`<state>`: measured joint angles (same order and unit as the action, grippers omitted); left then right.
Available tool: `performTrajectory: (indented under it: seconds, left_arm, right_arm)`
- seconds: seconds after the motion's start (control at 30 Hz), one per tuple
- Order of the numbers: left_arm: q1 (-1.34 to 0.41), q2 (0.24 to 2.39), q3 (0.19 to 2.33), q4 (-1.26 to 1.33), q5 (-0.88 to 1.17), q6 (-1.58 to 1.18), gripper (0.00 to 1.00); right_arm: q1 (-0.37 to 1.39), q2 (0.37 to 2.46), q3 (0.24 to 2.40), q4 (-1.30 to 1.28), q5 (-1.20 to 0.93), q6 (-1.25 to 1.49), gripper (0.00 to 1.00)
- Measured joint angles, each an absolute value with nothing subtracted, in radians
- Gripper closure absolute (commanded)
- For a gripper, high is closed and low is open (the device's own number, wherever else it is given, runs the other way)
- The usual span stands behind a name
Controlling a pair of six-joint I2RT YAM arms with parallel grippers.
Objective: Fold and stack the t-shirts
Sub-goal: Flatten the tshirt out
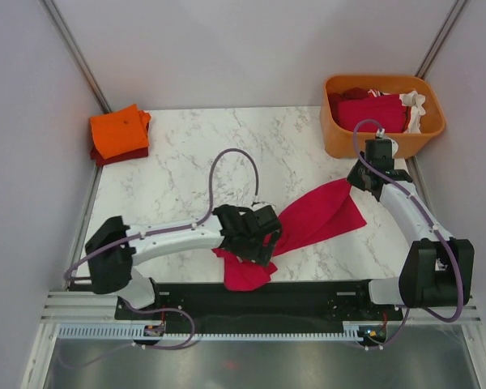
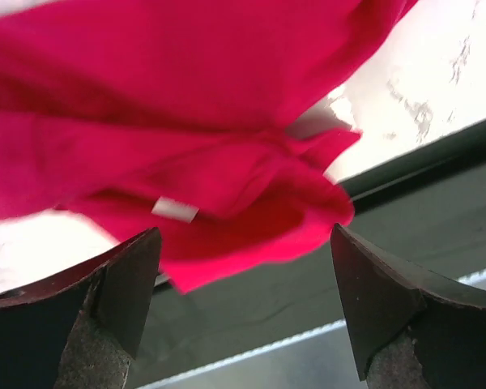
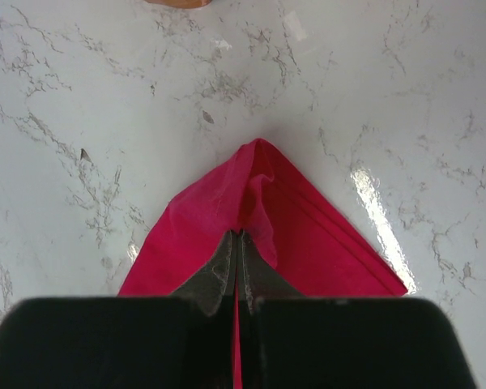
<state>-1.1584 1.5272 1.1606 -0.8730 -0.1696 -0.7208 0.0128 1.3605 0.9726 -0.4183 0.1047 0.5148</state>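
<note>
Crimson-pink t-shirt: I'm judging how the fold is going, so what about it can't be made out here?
Top view: the left gripper, jaws open, covers part of the near end of the crimson-pink cloth t-shirt.
Left wrist view: the shirt is blurred and cut off by the top and left edges; which part shows is unclear.
Right wrist view: the right gripper, jaws shut on it, hides the pinched edge.

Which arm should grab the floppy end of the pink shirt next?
Left. The left claw is open, right beside the bunched near end of the shirt. The right claw is shut on the other end, so it isn't free.
</note>
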Motion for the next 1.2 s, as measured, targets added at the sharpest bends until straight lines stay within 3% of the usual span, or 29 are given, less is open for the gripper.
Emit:
performTrajectory:
  seconds: [0.37, 0.47, 0.5, 0.6, 0.9, 1.13, 1.2]
  left_arm:
    - [-1.221, 1.831, 1.315, -0.834, -0.175, -0.718, 0.16]
    - [-1.231, 1.855, 1.315, -0.867, -0.189, -0.731, 0.44]
    - [-1.232, 1.860, 1.315, -0.875, -0.195, -0.734, 0.68]
    - [-1.232, 1.873, 1.315, -0.900, -0.218, -0.744, 0.98]
    - [-1.229, 1.795, 1.338, -1.052, -0.320, -0.745, 0.98]
    - [-1.055, 1.370, 1.377, -1.211, -0.411, -0.731, 0.98]
    - [-0.968, 1.232, 1.364, -1.226, -0.436, -0.724, 0.86]
  right_arm:
    - [0.013, 1.360, 0.969, -0.418, 0.103, 0.504, 1.00]
    - [0.013, 1.360, 0.969, -0.418, 0.101, 0.503, 1.00]
    - [0.013, 1.360, 0.969, -0.418, 0.101, 0.502, 1.00]
    - [0.013, 1.360, 0.969, -0.418, 0.101, 0.501, 1.00]
    - [0.001, 1.360, 0.969, -0.418, 0.100, 0.500, 1.00]
    - [-0.133, 1.365, 0.970, -0.418, 0.059, 0.508, 1.00]
    - [-0.158, 1.372, 0.973, -0.418, 0.049, 0.512, 1.00]
